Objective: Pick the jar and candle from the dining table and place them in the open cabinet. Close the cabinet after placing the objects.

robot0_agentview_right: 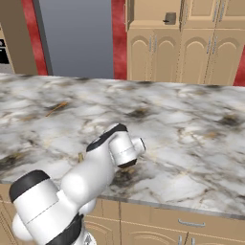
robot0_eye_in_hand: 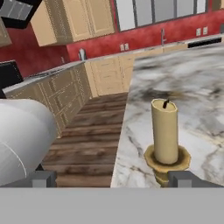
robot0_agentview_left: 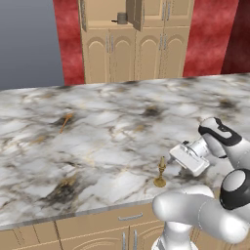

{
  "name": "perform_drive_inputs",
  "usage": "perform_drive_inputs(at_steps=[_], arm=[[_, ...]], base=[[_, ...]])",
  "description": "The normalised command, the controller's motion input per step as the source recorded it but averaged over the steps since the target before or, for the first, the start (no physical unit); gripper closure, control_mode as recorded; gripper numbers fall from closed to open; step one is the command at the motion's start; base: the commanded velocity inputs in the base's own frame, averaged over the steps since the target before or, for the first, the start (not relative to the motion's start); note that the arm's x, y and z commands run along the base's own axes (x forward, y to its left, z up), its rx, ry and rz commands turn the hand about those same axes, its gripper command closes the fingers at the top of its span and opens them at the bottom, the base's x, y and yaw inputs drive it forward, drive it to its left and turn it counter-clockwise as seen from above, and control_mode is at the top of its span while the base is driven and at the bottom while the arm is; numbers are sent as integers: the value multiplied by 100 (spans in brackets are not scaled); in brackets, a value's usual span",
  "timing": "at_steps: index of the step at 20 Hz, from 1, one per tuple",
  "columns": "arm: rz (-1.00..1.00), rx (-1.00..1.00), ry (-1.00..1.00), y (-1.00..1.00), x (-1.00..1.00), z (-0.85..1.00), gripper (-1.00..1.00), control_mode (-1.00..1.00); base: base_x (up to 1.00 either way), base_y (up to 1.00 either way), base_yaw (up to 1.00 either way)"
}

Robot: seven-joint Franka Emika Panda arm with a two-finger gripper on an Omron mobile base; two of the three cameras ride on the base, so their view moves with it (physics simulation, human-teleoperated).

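Note:
The cream candle (robot0_agentview_left: pixel 161 168) stands upright in its brass-gold holder near the front edge of the marble dining table (robot0_agentview_left: pixel 97 141). My gripper (robot0_agentview_left: pixel 174 160) hovers just right of it, level with the stick. In the hand view the candle (robot0_eye_in_hand: pixel 165 131) rises close ahead, between the widely spread fingertips (robot0_eye_in_hand: pixel 188 178) and nearer the right one; my gripper (robot0_eye_in_hand: pixel 114 179) is open and holds nothing. The small grey jar (robot0_agentview_left: pixel 122 18) sits on the shelf of the tan cabinet (robot0_agentview_left: pixel 136 53), behind the open upper door. In the right base view the jar (robot0_agentview_right: pixel 170 18) appears on that same shelf.
A thin orange-gold stick (robot0_agentview_left: pixel 65 122) lies on the marble far to the left. Tan drawers (robot0_agentview_left: pixel 122 222) run under the table's front edge. Red walls flank the cabinet, and a wooden floor (robot0_eye_in_hand: pixel 87 131) shows beyond the table's side.

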Motion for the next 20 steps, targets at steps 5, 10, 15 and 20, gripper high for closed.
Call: perform_drive_inputs(at_steps=[5,10,15,20], arm=[[0,-2,0,12,7,-16,-100,-100],[0,-1,0,4,21,-25,-100,-100],[0,0,0,0,25,-16,-100,-100],[0,0,0,0,19,-15,-100,-100]], base=[[0,0,0],[0,0,0],[0,0,0],[0,0,0]])
